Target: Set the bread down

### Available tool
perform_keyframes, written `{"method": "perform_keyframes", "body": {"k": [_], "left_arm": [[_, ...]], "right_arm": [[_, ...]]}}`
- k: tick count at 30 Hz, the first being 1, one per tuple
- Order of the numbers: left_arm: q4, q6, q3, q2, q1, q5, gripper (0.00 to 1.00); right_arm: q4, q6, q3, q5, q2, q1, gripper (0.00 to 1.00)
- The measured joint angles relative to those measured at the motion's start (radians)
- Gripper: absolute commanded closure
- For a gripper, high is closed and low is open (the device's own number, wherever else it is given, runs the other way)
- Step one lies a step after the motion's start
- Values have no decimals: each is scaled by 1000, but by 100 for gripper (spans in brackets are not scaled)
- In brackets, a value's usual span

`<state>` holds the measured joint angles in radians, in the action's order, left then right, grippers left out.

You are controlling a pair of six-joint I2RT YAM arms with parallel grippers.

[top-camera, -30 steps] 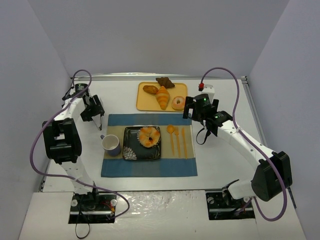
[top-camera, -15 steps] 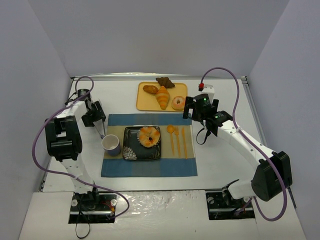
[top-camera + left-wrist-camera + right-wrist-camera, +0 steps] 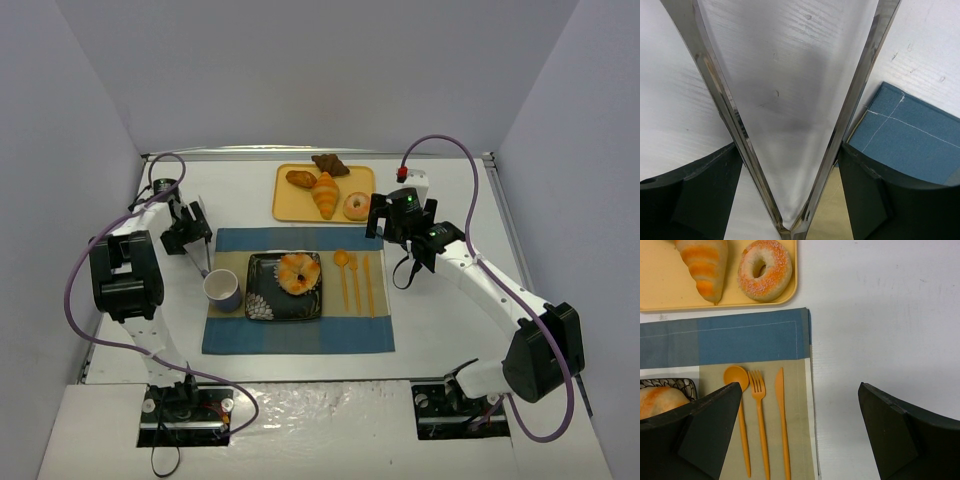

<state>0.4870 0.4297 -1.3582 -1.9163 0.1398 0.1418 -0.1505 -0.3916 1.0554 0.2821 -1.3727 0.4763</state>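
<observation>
Bread lies on the black plate at the middle of the mat, toward the plate's 1 o'clock corner and apart from both grippers. From above we see it whole, with the cup at the plate's 9 o'clock, the cutlery at 3 o'clock and the tray at 12 o'clock. The right wrist view catches only a sliver of it at the lower left, partly behind a finger, yet shows the donut and its sugared crust plainly. The left wrist view gives us only table, a blue mat corner and tongs. The right gripper hangs over the mat's 2 o'clock corner, its fingers spread wide and empty. The left gripper presses its dark fingers against the outsides of the metal tongs, whose arms splay in a wide V over the table. The bun is round, so we find no long axis; its swirled top faces up.
</observation>
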Motion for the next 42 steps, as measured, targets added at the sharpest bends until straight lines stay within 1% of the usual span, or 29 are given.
{"method": "perform_keyframes", "body": {"k": [9,19,33,40,42], "left_arm": [[7,0,-2,20,0,4,28],[31,-3,-53,86,0,8,28],[29,-3,-47,55,0,7,28],[21,-2,3,13,0,7,27],[19,-2,12,6,0,7,25]], "right_arm": [[-7,1,0,0,0,0,0],[-11,0,0,-1,0,0,0],[-11,0,0,-2,2,0,0],[-11,0,0,-2,2,0,0],[-11,0,0,-2,2,0,0]]}}
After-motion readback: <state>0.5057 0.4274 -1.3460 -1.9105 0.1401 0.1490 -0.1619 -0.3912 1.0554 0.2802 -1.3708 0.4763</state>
